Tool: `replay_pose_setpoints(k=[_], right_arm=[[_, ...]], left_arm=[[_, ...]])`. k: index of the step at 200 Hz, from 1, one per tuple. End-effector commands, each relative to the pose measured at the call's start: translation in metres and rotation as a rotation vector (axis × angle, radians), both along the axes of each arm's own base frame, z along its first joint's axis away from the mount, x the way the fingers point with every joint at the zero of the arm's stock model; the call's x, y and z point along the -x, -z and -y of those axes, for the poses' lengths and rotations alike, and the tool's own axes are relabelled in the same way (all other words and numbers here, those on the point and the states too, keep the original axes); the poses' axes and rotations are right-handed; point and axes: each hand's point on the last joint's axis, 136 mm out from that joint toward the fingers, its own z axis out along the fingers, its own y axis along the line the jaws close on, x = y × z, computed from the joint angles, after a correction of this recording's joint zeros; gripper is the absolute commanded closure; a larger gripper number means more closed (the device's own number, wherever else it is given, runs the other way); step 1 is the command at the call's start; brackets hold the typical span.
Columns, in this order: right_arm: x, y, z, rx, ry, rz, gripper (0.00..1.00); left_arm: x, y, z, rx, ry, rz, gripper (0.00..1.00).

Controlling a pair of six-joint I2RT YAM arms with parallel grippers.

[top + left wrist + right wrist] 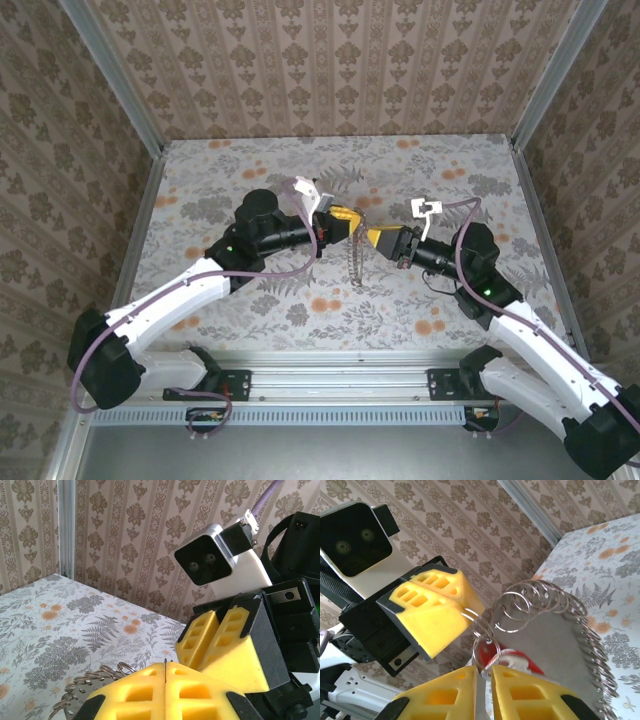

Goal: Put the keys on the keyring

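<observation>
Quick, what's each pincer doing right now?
Left pincer: closed, gripping the silvery wire-ring chain.
Right pincer: slightly open, holding nothing, apparently.

No legible text, label or number on anything

Robot test cell, lab-type. Floral-covered counter (pixel 250 310) is enclosed behind and on both sides by damask-papered panels (pixel 340 60) in aluminium posts (pixel 110 70). Left arm (pixel 170 305) and right arm (pixel 540 350) are bolted to a rail (pixel 340 385) along the counter's near edge.
</observation>
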Motion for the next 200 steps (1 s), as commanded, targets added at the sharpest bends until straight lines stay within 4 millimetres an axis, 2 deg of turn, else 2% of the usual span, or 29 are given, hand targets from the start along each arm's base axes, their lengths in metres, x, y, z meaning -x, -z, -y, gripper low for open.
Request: replay_pose_setpoints(k=[1, 38, 55, 67, 129, 200], right_arm=[[-0.004, 0.001, 0.016, 0.025, 0.071, 0.02, 0.82], [-0.015, -0.015, 0.03, -0.026, 0.127, 0.043, 0.78], [-0.016, -0.024, 0.027, -0.042, 0.107, 0.065, 0.66], [-0.017, -0.029, 0.023, -0.06, 0.082, 0.077, 0.62], [-0.015, -0.046, 0.007, -0.151, -0.022, 0.105, 0.61], [-0.009, -0.049, -0.008, -0.152, -0.081, 0.118, 0.62]], left_arm=[[0.005, -0.033, 0.001, 0.074, 0.021, 0.063, 1.0], [0.008, -0.033, 0.001, 0.077, 0.03, 0.058, 1.0], [0.01, -0.033, 0.0, 0.081, 0.034, 0.055, 1.0], [0.01, -0.033, 0.0, 0.084, 0.032, 0.055, 1.0], [0.008, -0.034, 0.001, 0.11, 0.025, 0.051, 1.0], [0.006, -0.033, 0.004, 0.109, 0.028, 0.046, 1.0]])
